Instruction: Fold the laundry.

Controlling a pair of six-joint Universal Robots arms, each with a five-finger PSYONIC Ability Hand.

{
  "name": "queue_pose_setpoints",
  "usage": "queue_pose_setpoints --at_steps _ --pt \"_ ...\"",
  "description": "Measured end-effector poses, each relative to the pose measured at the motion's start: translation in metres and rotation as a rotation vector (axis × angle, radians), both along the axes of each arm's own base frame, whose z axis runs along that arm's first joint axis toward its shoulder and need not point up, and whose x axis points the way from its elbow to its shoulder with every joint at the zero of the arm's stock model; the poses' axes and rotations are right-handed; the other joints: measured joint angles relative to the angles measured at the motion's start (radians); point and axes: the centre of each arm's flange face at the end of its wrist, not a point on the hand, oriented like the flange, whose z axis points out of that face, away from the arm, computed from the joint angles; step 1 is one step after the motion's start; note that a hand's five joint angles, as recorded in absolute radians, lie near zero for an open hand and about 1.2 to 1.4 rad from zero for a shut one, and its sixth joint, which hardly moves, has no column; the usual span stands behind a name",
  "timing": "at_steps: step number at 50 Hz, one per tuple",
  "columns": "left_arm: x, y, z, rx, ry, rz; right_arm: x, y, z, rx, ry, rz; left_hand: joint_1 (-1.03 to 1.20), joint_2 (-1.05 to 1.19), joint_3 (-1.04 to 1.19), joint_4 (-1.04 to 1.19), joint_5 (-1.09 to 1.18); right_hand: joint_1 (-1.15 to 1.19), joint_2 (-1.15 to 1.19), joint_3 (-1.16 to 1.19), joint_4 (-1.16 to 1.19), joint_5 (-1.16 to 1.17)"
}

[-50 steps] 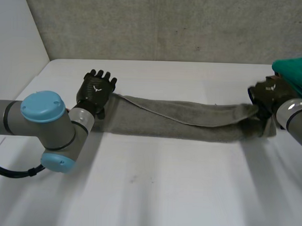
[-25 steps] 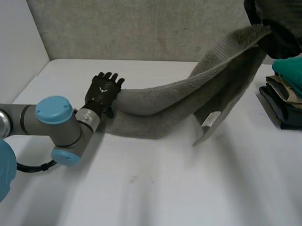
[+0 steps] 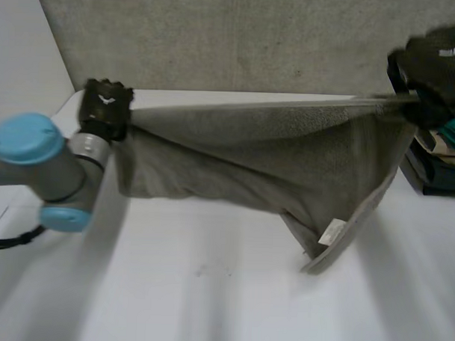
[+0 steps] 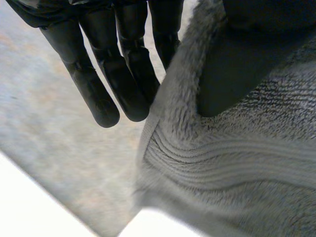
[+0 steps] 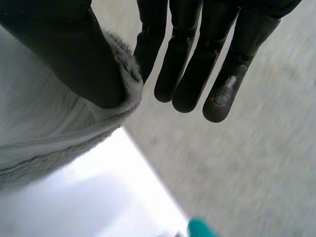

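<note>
A grey towel (image 3: 273,157) hangs stretched in the air between my two hands, its lower edge sagging to the white table (image 3: 208,289) with a white label (image 3: 331,232) near the low corner. My left hand (image 3: 104,106) holds the towel's left top corner; in the left wrist view the thumb (image 4: 247,59) pins the towel (image 4: 232,163) against the straight fingers (image 4: 123,64). My right hand (image 3: 433,65) holds the right top corner up high. Its wrist view has the thumb (image 5: 74,54) pressing the towel (image 5: 44,128) edge beside straight fingers (image 5: 197,59).
A stack of folded clothes (image 3: 441,159), teal on top over tan and dark pieces, sits at the table's right edge under my right hand. A grey wall (image 3: 240,36) stands behind the table. A teal bit of cloth (image 5: 200,229) peeks into the right wrist view.
Both hands rose from the table, lifting the towel. The left hand closed on the left corner and came up; the right hand carried its corner up and rightward, stretching the towel taut.
</note>
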Motion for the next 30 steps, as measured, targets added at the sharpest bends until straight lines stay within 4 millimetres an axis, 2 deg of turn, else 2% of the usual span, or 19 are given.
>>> queue_pose_setpoints --at_steps 1,2,4,5,9,11,14,16,18,20,22,23,26,27,28,29,30 --pt "0.0 0.0 0.0 0.0 0.0 0.0 0.0 0.0 0.0 0.0 0.0 0.0 0.0 0.0 0.0 0.0 0.0 0.0 0.0 0.0 0.0 0.0" --pt "0.008 0.011 0.013 -0.015 -0.022 0.004 -0.006 -0.013 -0.015 0.057 0.021 -0.03 0.0 0.001 0.0 0.0 0.0 0.0 0.0 0.0 0.0 0.0" --pt "0.013 0.023 0.023 -0.025 -0.042 -0.003 -0.009 -0.021 -0.026 0.101 0.043 -0.048 0.0 0.002 0.0 0.0 0.0 0.0 0.0 0.0 0.0 0.0" --pt "0.016 0.036 0.032 -0.033 -0.062 -0.017 -0.01 -0.026 -0.036 0.137 0.066 -0.062 0.0 0.002 0.0 0.0 0.0 0.0 0.0 0.0 0.0 0.0" --pt "0.02 0.065 0.044 -0.03 -0.103 -0.055 -0.011 -0.037 -0.06 0.211 0.134 -0.089 0.0 0.002 0.0 0.0 0.0 0.0 0.0 0.0 0.0 0.0" --pt "0.022 0.077 0.044 -0.007 -0.124 -0.073 -0.008 -0.046 -0.079 0.257 0.197 -0.106 0.0 0.002 0.0 0.0 0.0 0.0 0.0 0.0 0.0 0.0" --pt "0.022 0.078 0.033 0.051 -0.162 -0.082 -0.002 -0.057 -0.096 0.28 0.249 -0.119 0.0 0.002 0.0 0.0 0.0 0.0 0.0 0.0 0.0 0.0" --pt "0.02 0.072 0.024 0.084 -0.191 -0.082 0.007 -0.067 -0.107 0.273 0.274 -0.124 0.0 0.002 0.0 0.0 0.0 0.0 0.0 0.0 0.0 0.0" --pt "0.017 0.056 0.012 0.103 -0.241 -0.076 0.02 -0.081 -0.113 0.223 0.281 -0.129 0.0 0.002 0.001 0.0 0.0 0.0 0.0 0.0 0.0 0.0" --pt "0.015 0.044 0.008 0.094 -0.271 -0.07 0.027 -0.09 -0.112 0.175 0.273 -0.135 0.0 0.003 0.002 0.001 0.0 0.0 0.0 0.0 0.0 0.0" --pt "0.009 0.019 0.007 0.042 -0.324 -0.051 0.038 -0.106 -0.105 0.069 0.242 -0.149 0.0 0.004 0.004 0.002 0.0 0.0 0.0 0.0 0.0 0.0" --pt "0.006 0.007 0.011 0.006 -0.341 -0.04 0.046 -0.118 -0.095 -0.034 0.205 -0.163 0.0 0.004 0.004 0.003 0.0 0.0 0.0 0.0 0.0 0.0" --pt "-0.002 -0.028 0.039 -0.175 -0.347 0.008 0.058 -0.141 -0.062 -0.284 0.104 -0.197 0.0 0.004 0.005 0.004 0.0 0.0 0.0 0.002 0.0 0.0" --pt "-0.002 -0.028 0.039 -0.175 -0.347 0.008 0.058 -0.141 -0.062 -0.284 0.104 -0.197 0.0 0.004 0.005 0.004 0.0 0.0 0.0 0.002 0.0 0.0" --pt "-0.004 -0.035 0.049 -0.229 -0.338 0.022 0.059 -0.146 -0.052 -0.35 0.076 -0.205 0.0 0.004 0.005 0.004 0.0 0.0 0.0 0.002 0.0 0.0" --pt "-0.008 -0.054 0.088 -0.421 -0.266 0.063 0.064 -0.155 -0.019 -0.556 -0.013 -0.224 0.0 0.004 0.005 0.004 0.0 0.037 0.0 0.004 0.001 0.017" --pt "-0.009 -0.055 0.095 -0.454 -0.249 0.068 0.064 -0.156 -0.014 -0.586 -0.026 -0.226 0.0 0.004 0.005 0.004 0.0 0.037 0.0 0.004 0.001 0.017"
